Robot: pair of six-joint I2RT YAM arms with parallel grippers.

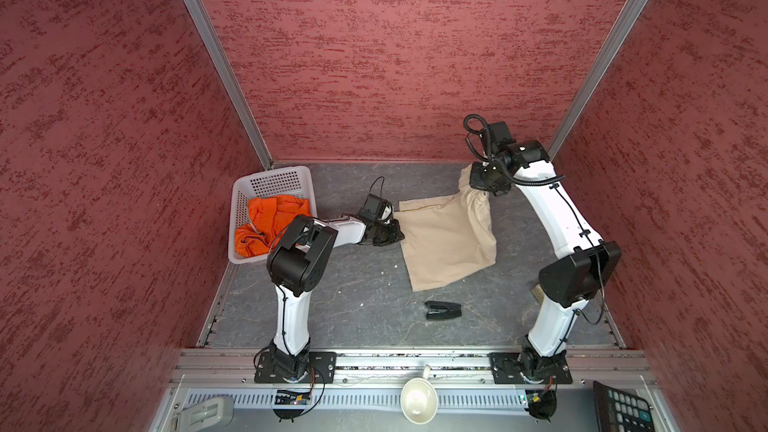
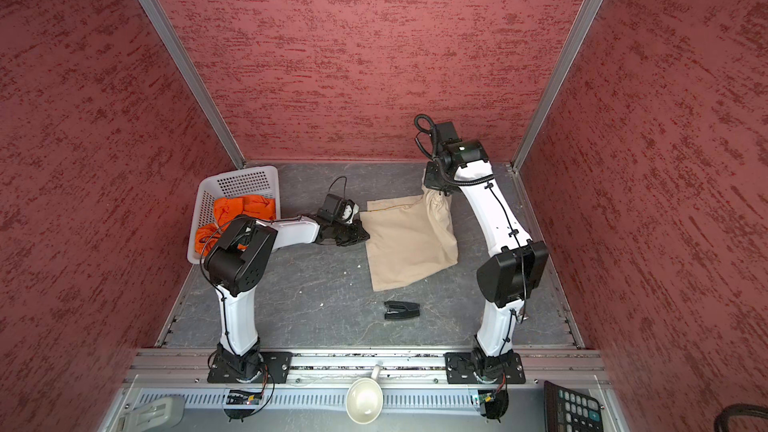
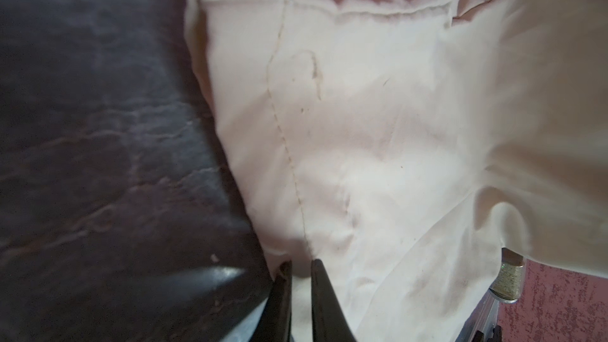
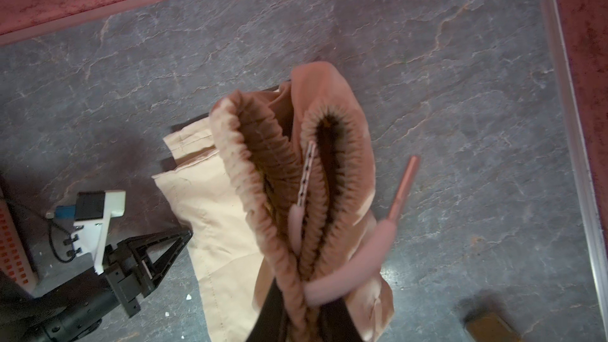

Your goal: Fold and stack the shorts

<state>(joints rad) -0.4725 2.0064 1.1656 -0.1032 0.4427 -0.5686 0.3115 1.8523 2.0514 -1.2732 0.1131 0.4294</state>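
The beige shorts [image 1: 449, 238] [image 2: 409, 238] lie spread on the grey table, with the waist end raised at the back right. My right gripper [image 1: 478, 189] [image 2: 436, 189] [image 4: 301, 301] is shut on the gathered waistband [image 4: 250, 172], and the drawstring [image 4: 348, 274] loops beside it. My left gripper [image 1: 399, 228] [image 2: 365, 234] [image 3: 301, 263] sits low at the shorts' left hem edge. Its fingers are pinched narrowly on the hem cloth [image 3: 362, 126]. The orange shorts [image 1: 270, 218] [image 2: 241, 207] lie crumpled in the white basket [image 1: 266, 176] [image 2: 232, 178] at the left.
A black clip-like tool [image 1: 442, 310] [image 2: 401, 310] lies on the table in front of the beige shorts. A small gold-brown object [image 4: 490, 327] sits near the right arm. On the front ledge are a white cup [image 1: 418, 401] and a calculator [image 1: 623, 409]. Red walls close in three sides.
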